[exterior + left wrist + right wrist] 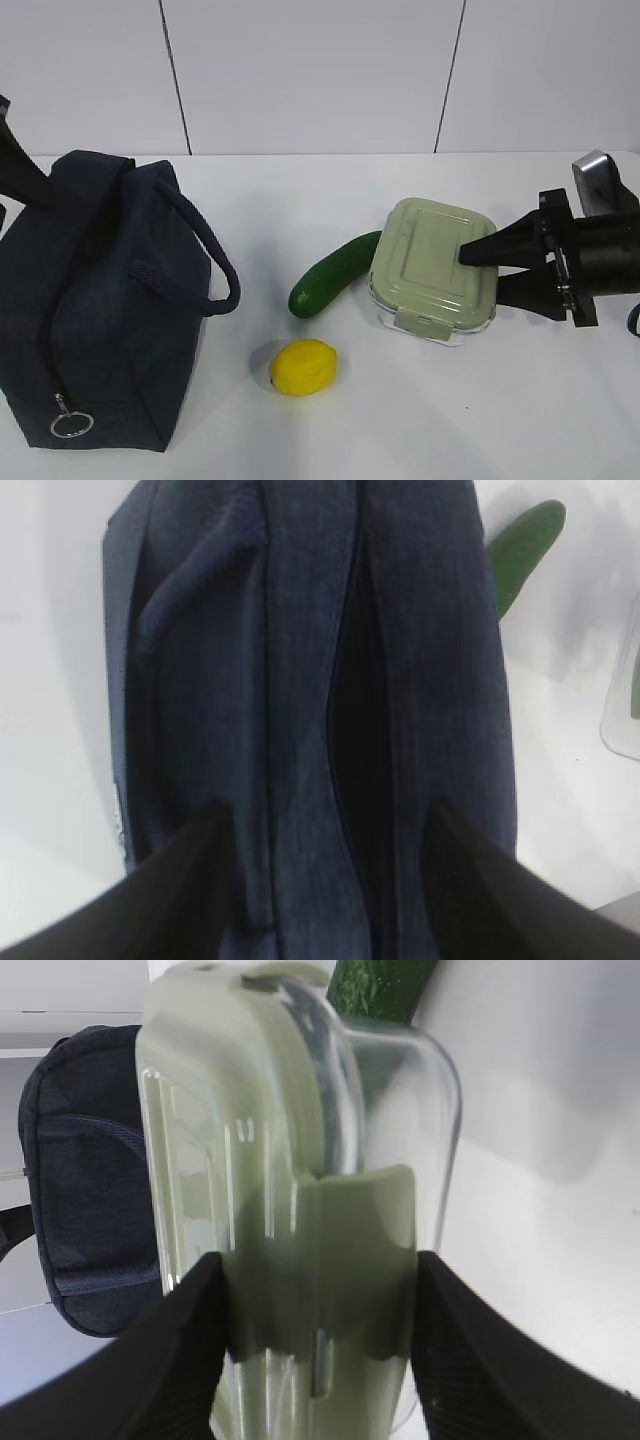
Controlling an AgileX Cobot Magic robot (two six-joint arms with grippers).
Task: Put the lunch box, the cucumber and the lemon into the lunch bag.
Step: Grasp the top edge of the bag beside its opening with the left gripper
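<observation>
Lunch bag stands at left of the white tabletop, dark navy, ring pull hanging at its near lower end. Left wrist view: top zipper parted into a narrow dark slit; interior too dark to tell any contents.

Lunch box right of centre, held up off the tabletop, sage-green lid clipped on; through the clear wall no contents can be made out. Cucumber lies just beside the box's left side, slanting toward the near left. Lemon sits alone nearer the front, between bag and box, touching neither.

Right gripper reaches in horizontally from the right edge; its fingers straddle the box's right end, one above the lid and one low at the clear wall, pinching the lunch box at its latch tab.

Left gripper hangs over the bag's top, pointing down along the zipper slit; fingers spread apart, holding nothing.
</observation>
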